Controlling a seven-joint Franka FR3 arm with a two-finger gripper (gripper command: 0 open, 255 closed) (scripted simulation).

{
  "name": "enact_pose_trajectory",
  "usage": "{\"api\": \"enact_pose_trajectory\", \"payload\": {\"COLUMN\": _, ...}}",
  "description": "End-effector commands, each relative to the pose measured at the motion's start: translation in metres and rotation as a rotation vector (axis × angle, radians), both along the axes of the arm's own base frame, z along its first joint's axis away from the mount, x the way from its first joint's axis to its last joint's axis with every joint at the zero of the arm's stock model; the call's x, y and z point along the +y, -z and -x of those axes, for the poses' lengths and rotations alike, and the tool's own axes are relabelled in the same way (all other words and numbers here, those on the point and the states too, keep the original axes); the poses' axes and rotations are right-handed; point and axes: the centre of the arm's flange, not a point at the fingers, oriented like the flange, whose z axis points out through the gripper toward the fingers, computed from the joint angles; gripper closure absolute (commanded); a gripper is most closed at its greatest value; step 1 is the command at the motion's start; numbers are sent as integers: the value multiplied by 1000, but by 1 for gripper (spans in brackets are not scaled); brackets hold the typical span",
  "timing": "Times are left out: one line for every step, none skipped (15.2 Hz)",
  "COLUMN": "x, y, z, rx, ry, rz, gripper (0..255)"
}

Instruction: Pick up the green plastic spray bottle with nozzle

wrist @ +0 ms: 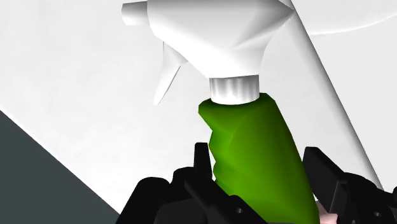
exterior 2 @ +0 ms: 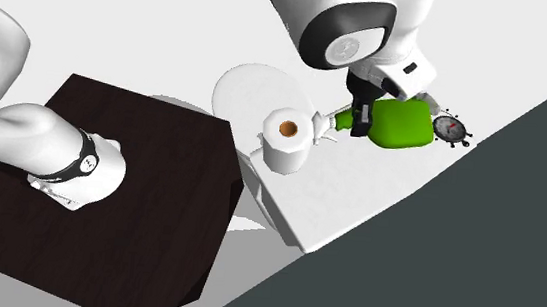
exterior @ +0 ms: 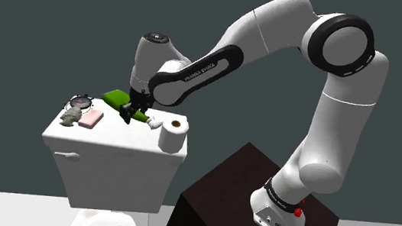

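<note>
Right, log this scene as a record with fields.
surface: white tank lid
bottle: green, white nozzle, lying on the lid
gripper: at the bottle's neck
roll: upright, by the nozzle
clock: by the bottle's base
pink block: beside the clock

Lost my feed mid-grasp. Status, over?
Copy: black two-finger gripper at neck of green spray bottle with white nozzle. Bottle lying on white tank lid. Beside nozzle, white paper roll, not blocking.
</note>
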Motion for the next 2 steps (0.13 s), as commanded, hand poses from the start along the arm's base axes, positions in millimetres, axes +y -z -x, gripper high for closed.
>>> {"api": "enact_pose_trajectory", "payload": {"x": 1, "y": -6, "z": 0, "rx": 0, "ry": 0, "rz": 0, "gripper": 255}}
{"api": "enact_pose_trajectory", "payload": {"x": 1, "y": -6, "z": 0, "rx": 0, "ry": 0, "rz": 0, "gripper": 255}}
